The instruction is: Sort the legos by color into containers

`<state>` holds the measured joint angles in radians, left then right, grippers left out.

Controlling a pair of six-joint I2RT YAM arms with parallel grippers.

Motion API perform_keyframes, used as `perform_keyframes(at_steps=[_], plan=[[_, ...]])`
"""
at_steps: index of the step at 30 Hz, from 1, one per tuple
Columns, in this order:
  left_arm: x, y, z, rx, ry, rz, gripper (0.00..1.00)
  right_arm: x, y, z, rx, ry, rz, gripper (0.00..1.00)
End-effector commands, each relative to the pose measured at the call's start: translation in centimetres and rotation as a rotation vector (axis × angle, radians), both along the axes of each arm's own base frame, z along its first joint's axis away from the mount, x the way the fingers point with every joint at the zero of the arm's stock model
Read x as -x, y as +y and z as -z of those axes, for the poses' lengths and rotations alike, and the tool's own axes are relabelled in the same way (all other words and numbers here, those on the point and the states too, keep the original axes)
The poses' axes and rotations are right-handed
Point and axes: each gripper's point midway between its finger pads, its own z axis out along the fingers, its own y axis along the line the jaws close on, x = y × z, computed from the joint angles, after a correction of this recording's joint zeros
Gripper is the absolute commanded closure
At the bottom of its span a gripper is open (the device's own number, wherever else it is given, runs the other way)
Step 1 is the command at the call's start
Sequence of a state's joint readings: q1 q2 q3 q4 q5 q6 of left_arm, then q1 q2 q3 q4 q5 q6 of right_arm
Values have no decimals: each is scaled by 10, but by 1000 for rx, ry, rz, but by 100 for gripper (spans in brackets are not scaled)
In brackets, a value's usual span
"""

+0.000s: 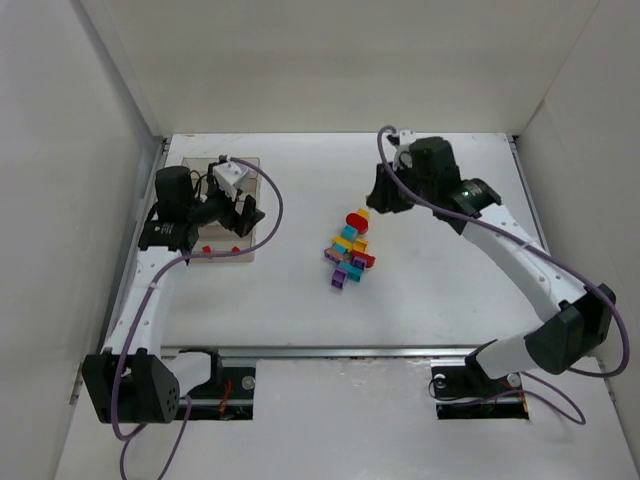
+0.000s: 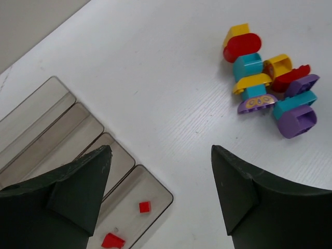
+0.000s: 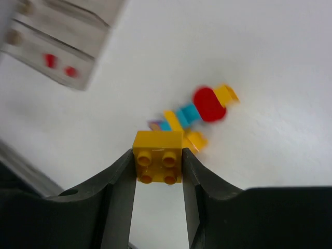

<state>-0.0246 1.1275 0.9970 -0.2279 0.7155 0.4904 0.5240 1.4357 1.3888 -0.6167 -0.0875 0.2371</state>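
Note:
The legos (image 1: 349, 250) lie in a small pile of red, yellow, teal and purple pieces mid-table, also seen in the left wrist view (image 2: 270, 88). The clear smoke-tinted container (image 1: 254, 243) sits at the left, and two red legos (image 2: 144, 207) rest in its nearest compartment (image 2: 155, 189). My left gripper (image 1: 245, 215) hovers above the container's right edge, its jaws (image 2: 161, 181) open and empty. My right gripper (image 1: 383, 200) is lifted just beyond the pile and is shut on a yellow lego (image 3: 158, 157) with four studs facing the camera. The blurred pile (image 3: 202, 111) lies below it.
White walls enclose the table on the left, back and right. The container's other three compartments (image 2: 46, 129) show nothing inside in the left wrist view. A metal rail (image 1: 330, 351) runs along the near edge between the arm bases.

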Motion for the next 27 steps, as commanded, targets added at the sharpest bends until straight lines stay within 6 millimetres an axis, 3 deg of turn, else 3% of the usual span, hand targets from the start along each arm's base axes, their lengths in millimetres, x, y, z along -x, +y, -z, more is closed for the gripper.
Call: perform_keyframes(at_steps=[1,3,6,7,9,10,11,13,15,18,20,24,27], plan=[[3,-27,-48,48,-142,177,24,10,47,-77,-222,-160,-274,100],[-2,-37,-53,33,-176,225,20,16,66,-108,-332,-204,-365,100],[-16,-55,-82,-19,-336,263,12,12,88,-149,-471,-266,-438,100],[-22,-60,-99,-31,-432,264,12,10,93,-156,-493,-269,-448,100],[-32,-68,-114,-96,-569,272,10,7,107,-157,-534,-221,-502,100],[-32,-79,-117,-110,-620,298,10,7,110,-171,-554,-237,-525,100],[-34,-84,-130,-120,-706,300,10,3,116,-166,-564,-207,-540,100],[-28,-99,-135,-136,-772,344,10,8,119,-171,-582,-204,-575,100],[-22,-109,-132,-133,-790,386,10,8,120,-176,-596,-216,-585,100],[-14,-129,-131,-122,-812,398,10,12,118,-164,-589,-188,-578,100],[-12,-133,-138,-119,-844,376,10,14,117,-164,-589,-188,-578,100],[-9,-138,-127,-158,-846,401,10,20,122,-157,-587,-175,-585,100],[-3,-144,-133,-119,-827,422,17,23,125,-157,-586,-174,-588,100]])
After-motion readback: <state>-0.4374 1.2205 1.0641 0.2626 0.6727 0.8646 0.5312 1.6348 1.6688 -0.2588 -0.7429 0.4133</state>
